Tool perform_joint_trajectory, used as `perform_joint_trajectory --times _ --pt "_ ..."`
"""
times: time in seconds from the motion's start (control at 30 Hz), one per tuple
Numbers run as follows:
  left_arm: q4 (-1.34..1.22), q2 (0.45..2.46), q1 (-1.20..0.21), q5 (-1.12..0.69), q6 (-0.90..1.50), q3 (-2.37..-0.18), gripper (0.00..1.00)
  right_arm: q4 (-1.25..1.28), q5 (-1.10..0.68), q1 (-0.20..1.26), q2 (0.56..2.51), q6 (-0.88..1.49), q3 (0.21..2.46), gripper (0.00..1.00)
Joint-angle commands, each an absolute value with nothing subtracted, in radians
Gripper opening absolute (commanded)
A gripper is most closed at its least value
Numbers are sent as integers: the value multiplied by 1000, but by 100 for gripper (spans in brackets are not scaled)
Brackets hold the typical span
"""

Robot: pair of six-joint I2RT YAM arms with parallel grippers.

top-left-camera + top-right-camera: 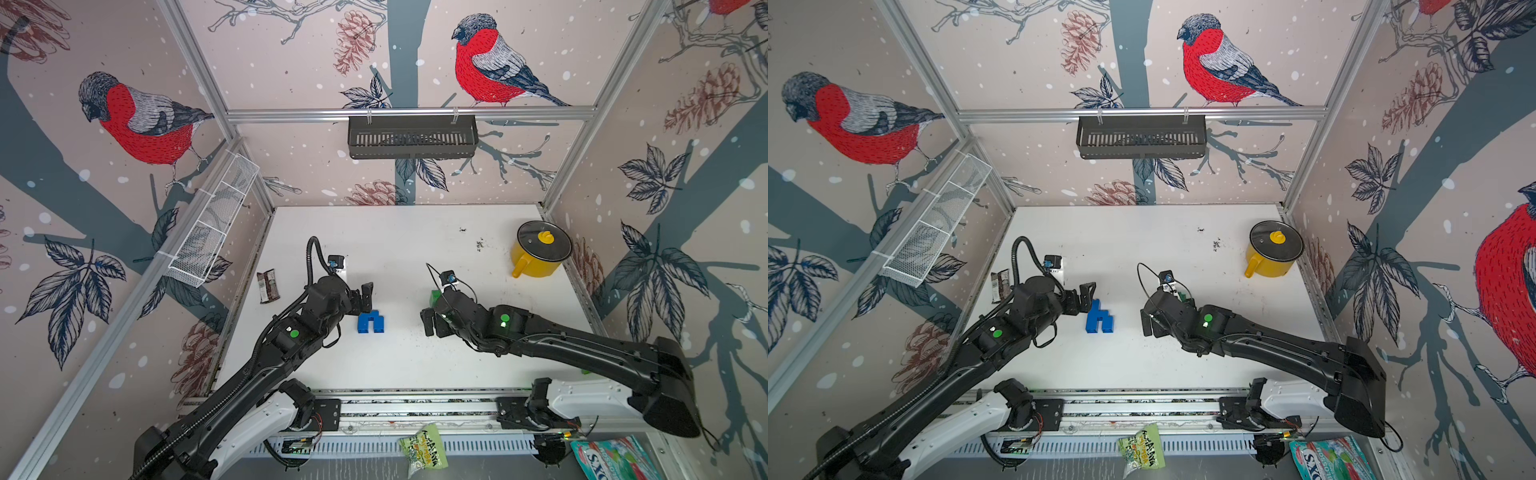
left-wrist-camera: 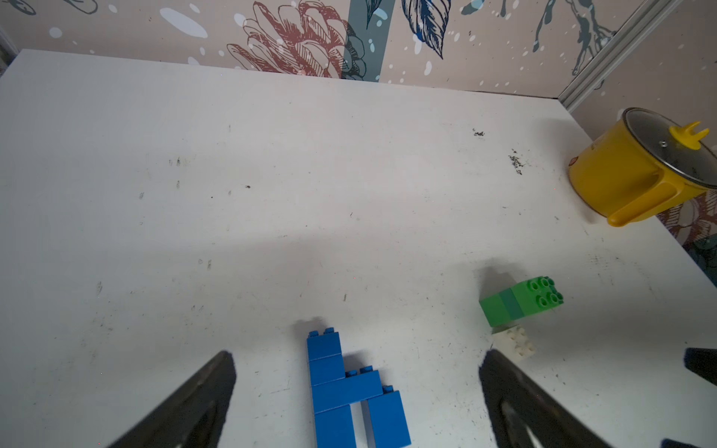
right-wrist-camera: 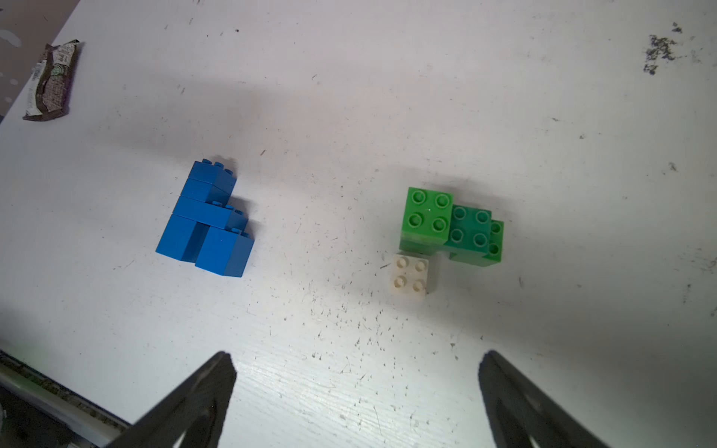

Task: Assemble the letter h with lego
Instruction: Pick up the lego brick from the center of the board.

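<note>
Several blue lego bricks [image 1: 371, 322] [image 1: 1099, 318] lie joined flat on the white table [image 1: 415, 365], forming an h shape [image 2: 349, 391] [image 3: 205, 225]. My left gripper [image 1: 362, 299] [image 1: 1084, 297] [image 2: 357, 360] hovers open well above its tall end, its jaws wide apart and touching nothing. My right gripper [image 1: 432, 326] [image 1: 1148, 324] [image 3: 357, 360] is open over other bricks to the right of the h. A cluster of green lego bricks [image 3: 426, 217] [image 2: 520, 300] stands beside a small white brick [image 3: 411, 273] [image 2: 514, 341], mostly hidden under the right wrist in both top views.
A yellow pot [image 1: 540, 253] with a glass lid stands at the back right. A dark snack wrapper [image 1: 268, 286] lies by the left edge. A white wire basket [image 1: 212, 224] hangs on the left wall and a black one [image 1: 411, 137] on the back wall.
</note>
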State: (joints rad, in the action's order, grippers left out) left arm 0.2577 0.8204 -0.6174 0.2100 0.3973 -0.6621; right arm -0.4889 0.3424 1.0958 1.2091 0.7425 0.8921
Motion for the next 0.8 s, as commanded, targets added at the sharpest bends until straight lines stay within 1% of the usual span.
perform_joint_trajectory --times 0.0,0.23,0.37,0.57,0.77 --pt "167 832 -617 183 385 -657 98 -448 293 1074 1205 777 874 100" --pt "196 911 -617 204 322 -630 98 -483 178 989 1236 776 845 100" --pt "222 919 -617 259 316 -630 98 -480 170 983 1272 772 847 100" --pt "228 897 -617 263 328 -619 98 -488 171 979 1353 762 882 89" --pt "273 900 -644 243 317 -649 98 -485 169 948 1404 764 872 81"
